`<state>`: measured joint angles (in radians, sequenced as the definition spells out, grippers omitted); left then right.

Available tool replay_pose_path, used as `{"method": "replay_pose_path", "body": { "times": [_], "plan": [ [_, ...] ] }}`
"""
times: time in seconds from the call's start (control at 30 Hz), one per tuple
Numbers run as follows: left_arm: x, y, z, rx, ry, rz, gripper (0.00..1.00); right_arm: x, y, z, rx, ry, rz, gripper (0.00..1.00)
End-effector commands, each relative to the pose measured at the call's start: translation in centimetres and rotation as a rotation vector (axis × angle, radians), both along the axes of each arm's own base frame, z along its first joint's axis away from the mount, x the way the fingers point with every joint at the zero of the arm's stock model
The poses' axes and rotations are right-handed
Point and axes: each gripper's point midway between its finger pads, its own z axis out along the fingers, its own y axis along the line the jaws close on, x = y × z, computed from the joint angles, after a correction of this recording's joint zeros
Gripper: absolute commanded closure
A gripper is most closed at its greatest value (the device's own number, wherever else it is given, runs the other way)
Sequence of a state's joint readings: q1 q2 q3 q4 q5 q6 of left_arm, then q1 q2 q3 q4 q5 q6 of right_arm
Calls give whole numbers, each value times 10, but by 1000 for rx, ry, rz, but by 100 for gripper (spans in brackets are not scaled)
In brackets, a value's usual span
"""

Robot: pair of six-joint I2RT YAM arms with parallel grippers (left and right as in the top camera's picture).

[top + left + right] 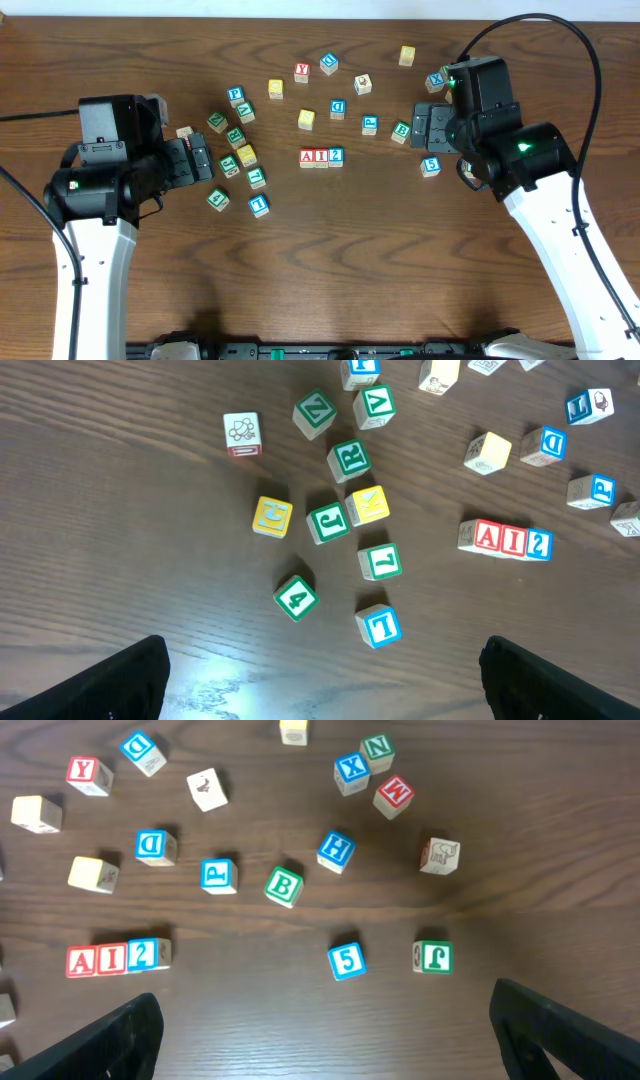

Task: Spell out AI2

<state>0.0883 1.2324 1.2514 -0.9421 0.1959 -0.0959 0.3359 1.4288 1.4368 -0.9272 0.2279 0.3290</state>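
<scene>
A red A block [307, 157], a red I block [321, 157] and a blue 2 block [336, 155] stand touching in a row at the table's middle. The row also shows in the left wrist view [512, 540] and in the right wrist view [112, 958]. My left gripper [205, 160] is open and empty, left of the row, by a cluster of green and yellow blocks; its fingers [322, 680] hold nothing. My right gripper [420, 125] is open and empty, right of the row; its fingers [325, 1030] are spread wide over bare wood.
Many loose letter blocks lie scattered on the wooden table: a blue L [378, 626], green 4 [296, 598] and green J [328, 522] near the left gripper; a blue 5 [346, 960], green J [433, 957] and green B [284, 886] near the right gripper.
</scene>
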Motion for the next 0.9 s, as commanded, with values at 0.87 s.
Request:
{"method": "replay_pose_path", "body": {
  "times": [0.87],
  "plan": [
    [1, 2, 6, 16, -15, -8, 2, -82, -72, -22, 135, -657, 12, 1]
  ]
}}
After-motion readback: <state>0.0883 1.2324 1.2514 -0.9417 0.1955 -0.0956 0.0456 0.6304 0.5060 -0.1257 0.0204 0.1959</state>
